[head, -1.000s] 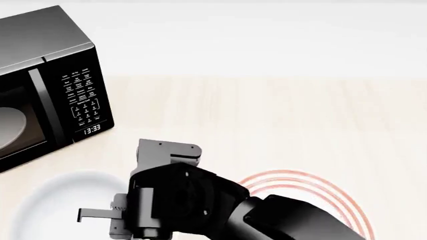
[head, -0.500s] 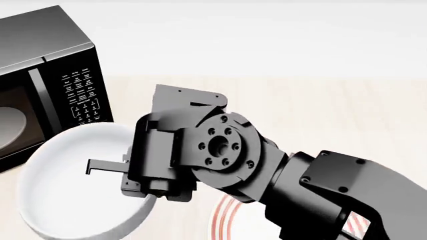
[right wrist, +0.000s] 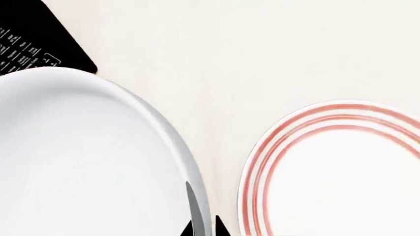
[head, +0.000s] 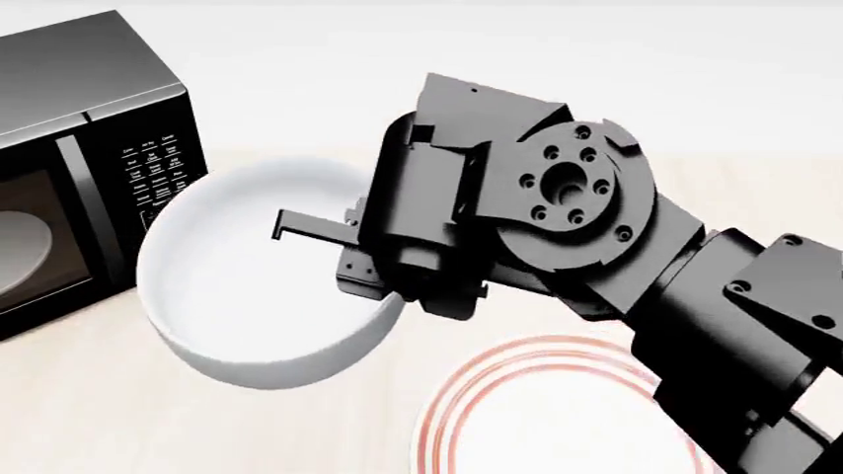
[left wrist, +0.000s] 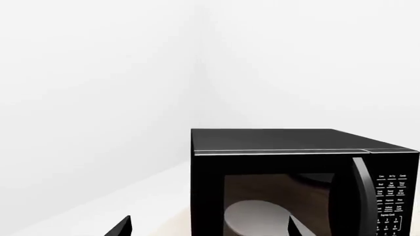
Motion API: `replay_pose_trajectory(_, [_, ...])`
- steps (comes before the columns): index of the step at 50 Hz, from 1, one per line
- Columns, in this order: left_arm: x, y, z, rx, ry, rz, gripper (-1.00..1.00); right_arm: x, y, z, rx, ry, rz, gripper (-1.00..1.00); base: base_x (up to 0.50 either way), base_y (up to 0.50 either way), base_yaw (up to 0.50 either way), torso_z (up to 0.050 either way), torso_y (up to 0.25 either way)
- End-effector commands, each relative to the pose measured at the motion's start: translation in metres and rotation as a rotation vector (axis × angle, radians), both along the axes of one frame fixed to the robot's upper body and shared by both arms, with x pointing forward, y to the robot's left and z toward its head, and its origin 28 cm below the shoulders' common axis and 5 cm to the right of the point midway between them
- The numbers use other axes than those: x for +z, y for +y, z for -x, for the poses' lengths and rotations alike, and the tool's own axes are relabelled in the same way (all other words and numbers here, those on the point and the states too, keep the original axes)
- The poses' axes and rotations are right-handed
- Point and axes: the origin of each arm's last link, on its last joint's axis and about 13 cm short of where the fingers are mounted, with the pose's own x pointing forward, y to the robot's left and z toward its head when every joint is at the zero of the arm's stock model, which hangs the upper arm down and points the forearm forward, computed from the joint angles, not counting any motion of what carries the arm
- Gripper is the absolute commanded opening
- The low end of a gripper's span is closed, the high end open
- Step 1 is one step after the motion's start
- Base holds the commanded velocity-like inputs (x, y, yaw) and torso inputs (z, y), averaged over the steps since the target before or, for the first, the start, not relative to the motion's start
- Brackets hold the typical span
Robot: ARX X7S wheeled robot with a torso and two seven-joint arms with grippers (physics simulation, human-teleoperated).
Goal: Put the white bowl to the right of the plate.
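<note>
White bowl, deep, round and glossy, is gripped at its rim by the right gripper, whose jaws are closed on the wall nearest the plate. In the right wrist view, the two dark fingertips are seen pinching the thin white rim, one inside and one outside. The bowl is held raised above the pale wooden table top, tilted slightly, with its far rim overlapping the keypad corner of the black box-shaped microwave oven in the head view.

The round, shallow white plate with three red-orange rings lies flat on the table, below and to the right of the bowl. In the right wrist view, a strip of bare table separates the bowl's edge from the plate's edge. Open table surface is shown beyond the plate toward the far edge and to its right; part of that side is hidden by the black right arm.

The left gripper is not visible in the head view. In the left wrist view, only two dark fingertip corners are shown at the frame edge, set well apart, with nothing between them. That view also shows the microwave's glass door front and a pale disc inside it, together with the white wall behind.
</note>
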Motion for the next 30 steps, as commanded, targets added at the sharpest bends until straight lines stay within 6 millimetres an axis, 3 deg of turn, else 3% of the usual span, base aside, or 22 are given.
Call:
replay_pose_trajectory(1, [0.0, -0.001, -0.002, -0.001, 0.006, -0.004, 1.0, 0.017, -0.039, -0.017, -0.103, -0.03, -0.038, -1.0, 0.0, 0.0, 0.0, 0.0, 0.0])
replay_pose_trajectory(22, [-0.002, -0.003, -0.005, -0.004, 0.018, -0.015, 1.0, 0.017, -0.103, -0.024, -0.269, -0.057, -0.058, -1.0, 0.0, 0.0, 0.0, 0.0, 0.0])
replay_pose_trajectory(30, [-0.004, -0.004, -0.007, -0.003, 0.026, -0.02, 1.0, 0.005, -0.133, -0.028, -0.347, -0.047, -0.054, -1.0, 0.0, 0.0, 0.0, 0.0, 0.0])
